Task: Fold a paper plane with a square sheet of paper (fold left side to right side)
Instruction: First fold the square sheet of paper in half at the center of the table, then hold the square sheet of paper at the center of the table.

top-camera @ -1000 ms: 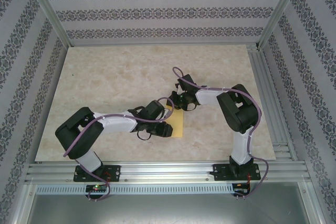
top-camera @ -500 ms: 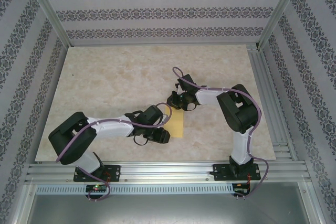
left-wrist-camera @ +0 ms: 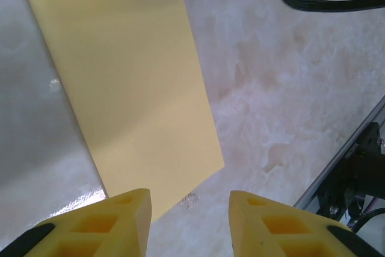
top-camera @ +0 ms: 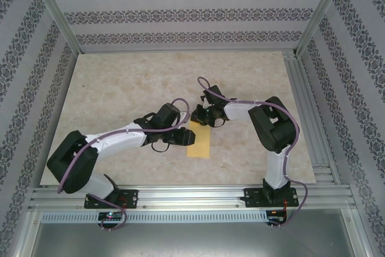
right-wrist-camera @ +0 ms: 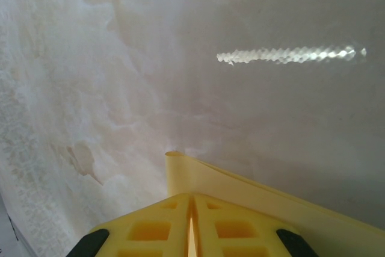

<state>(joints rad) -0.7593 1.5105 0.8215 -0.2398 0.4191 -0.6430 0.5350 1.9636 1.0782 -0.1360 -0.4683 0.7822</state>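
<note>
Paper (top-camera: 200,144) lies flat as a rectangle; right gripper (right-wrist-camera: 191,200) pinches its far edge, likely anchoring it; left gripper (left-wrist-camera: 189,209) hovers spread open above.

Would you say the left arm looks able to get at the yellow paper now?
Probably yes: the left pincer hangs open right beside the paper, nothing between them; the right pincer holds its far end.
</note>
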